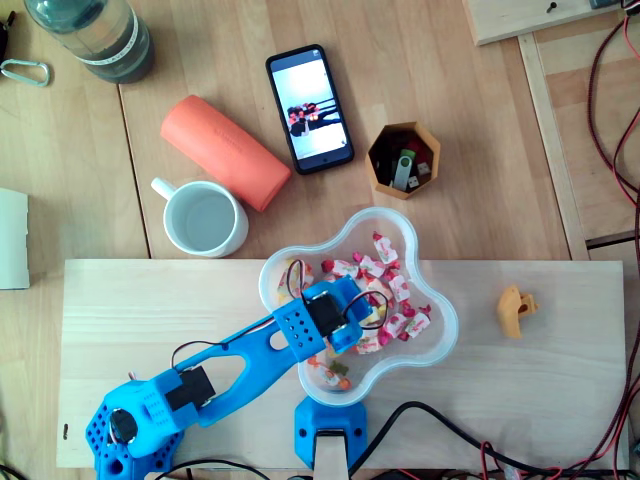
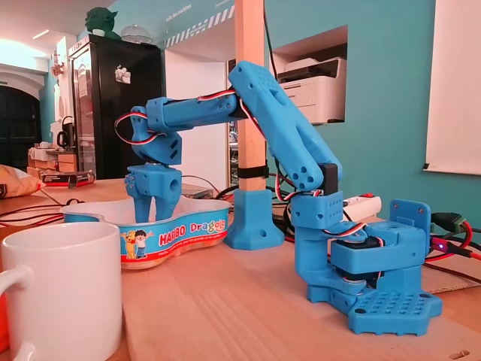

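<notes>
**Overhead view.** My claw (image 1: 345, 328) sits low inside the bowl (image 1: 447, 340), above the sweets (image 1: 385, 275). These lie heaped in the middle and right lobes of the bowl. The bowl stands on the board (image 1: 150, 300). The mug (image 1: 205, 218) is just beside the bowl's upper-left rim, and the phone (image 1: 309, 108) is well apart. My own wrist covers the fingertips, so this view does not show how far apart they are.

**Fixed view.** My claw (image 2: 152, 214) points straight down into the bowl (image 2: 180, 233). Both fingers run down past the rim and draw together towards their tips. The wall hides the tips, so I cannot tell whether I am released, clenched or grasping a sweet, or whether I touch one. The mug (image 2: 60, 293) stands in the foreground, clear of my arm.

**Procedure, as I judge it.**
1. Keep the claw vertical and clear of the bowl's wall, because the bowl looks light and may slide.
2. Single out one sweet at the edge of the heap, not in the thick of it.
3. Close slowly, because the wrappers look slippery.
4. Lift straight up, clear of the rim.
</notes>
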